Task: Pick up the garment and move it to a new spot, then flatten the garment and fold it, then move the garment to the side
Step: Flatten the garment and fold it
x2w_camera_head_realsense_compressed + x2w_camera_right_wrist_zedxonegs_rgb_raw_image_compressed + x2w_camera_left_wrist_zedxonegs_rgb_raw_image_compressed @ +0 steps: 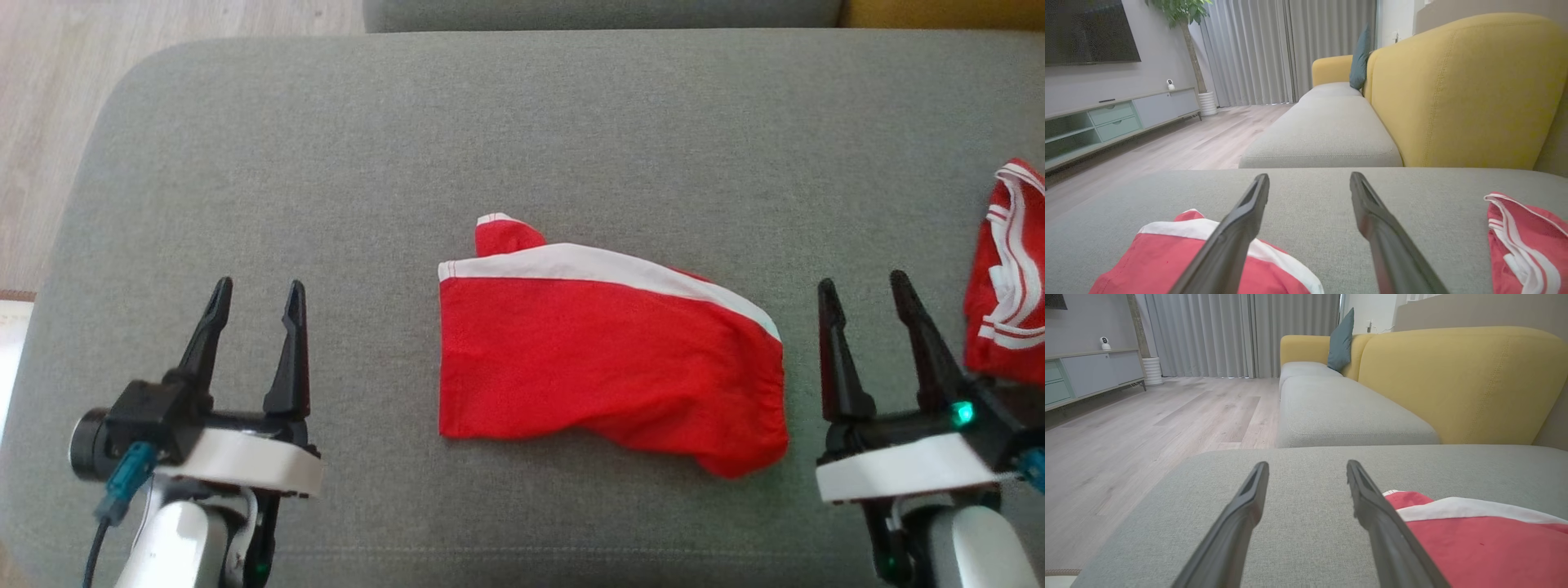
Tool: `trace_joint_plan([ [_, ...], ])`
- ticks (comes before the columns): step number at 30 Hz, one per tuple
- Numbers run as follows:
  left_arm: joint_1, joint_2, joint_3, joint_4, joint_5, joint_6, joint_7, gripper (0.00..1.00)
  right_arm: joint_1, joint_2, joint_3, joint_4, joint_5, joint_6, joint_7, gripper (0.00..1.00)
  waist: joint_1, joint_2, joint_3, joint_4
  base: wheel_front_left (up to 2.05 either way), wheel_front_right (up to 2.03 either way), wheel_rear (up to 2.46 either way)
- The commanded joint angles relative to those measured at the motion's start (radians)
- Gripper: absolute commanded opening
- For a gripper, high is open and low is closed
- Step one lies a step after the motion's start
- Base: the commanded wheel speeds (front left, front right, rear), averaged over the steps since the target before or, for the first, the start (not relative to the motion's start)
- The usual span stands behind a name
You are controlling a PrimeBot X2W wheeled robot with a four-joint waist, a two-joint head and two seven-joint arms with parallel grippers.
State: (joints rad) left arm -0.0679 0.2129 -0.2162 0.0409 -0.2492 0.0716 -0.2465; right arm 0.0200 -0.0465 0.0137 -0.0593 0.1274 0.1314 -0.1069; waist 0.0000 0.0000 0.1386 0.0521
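The garment [604, 359] is red with a white band along its top edge and lies folded in the middle of the grey cushion [522, 139]. To its left my left gripper [257, 292] stands open above the cushion, apart from the cloth and holding nothing. My right gripper [864, 282] is open too, just right of the garment's rounded end, with empty jaws. In the left wrist view the garment [1478, 539] lies right of the left gripper [1307, 467]. The right wrist view has the garment [1180, 253] at lower left, partly behind one finger of the right gripper [1309, 179].
A second red garment with white stripes [1008, 269] lies at the cushion's right edge, close beside my right gripper; its stripes [1523, 241] face the right wrist camera. A yellow sofa back [1466, 90] rises beyond. Wooden floor [49, 98] lies past the cushion's left edge.
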Motion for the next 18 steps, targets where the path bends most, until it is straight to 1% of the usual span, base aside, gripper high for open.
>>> trace_joint_plan([
  [1,-0.027,0.021,0.041,-0.022,0.0,0.006,0.002,1.0,0.006,-0.004,0.012,-0.051,0.012,-0.001,-0.004,1.0,0.0,0.0,-0.002,-0.003,0.0,0.0,0.0],
  [6,-0.029,0.027,0.042,-0.011,-0.005,0.008,0.005,1.0,0.024,-0.004,0.008,-0.074,0.022,-0.001,0.003,1.0,0.0,0.0,0.0,-0.012,0.0,0.0,0.0],
  [13,-0.034,0.032,0.038,-0.005,-0.011,0.008,0.008,1.0,0.023,-0.004,0.011,-0.075,0.022,-0.001,0.005,1.0,0.0,0.0,0.004,-0.015,0.0,0.0,0.0],
  [16,-0.04,0.034,0.035,0.0,-0.012,0.005,0.007,1.0,0.021,-0.004,0.012,-0.075,0.021,-0.001,0.006,1.0,0.0,0.0,0.008,-0.015,0.0,0.0,0.0],
  [18,-0.05,0.032,0.023,0.005,-0.014,-0.005,0.016,1.0,0.017,-0.004,0.012,-0.076,0.021,-0.001,0.007,1.0,0.0,0.0,0.014,-0.015,0.0,0.0,0.0],
])
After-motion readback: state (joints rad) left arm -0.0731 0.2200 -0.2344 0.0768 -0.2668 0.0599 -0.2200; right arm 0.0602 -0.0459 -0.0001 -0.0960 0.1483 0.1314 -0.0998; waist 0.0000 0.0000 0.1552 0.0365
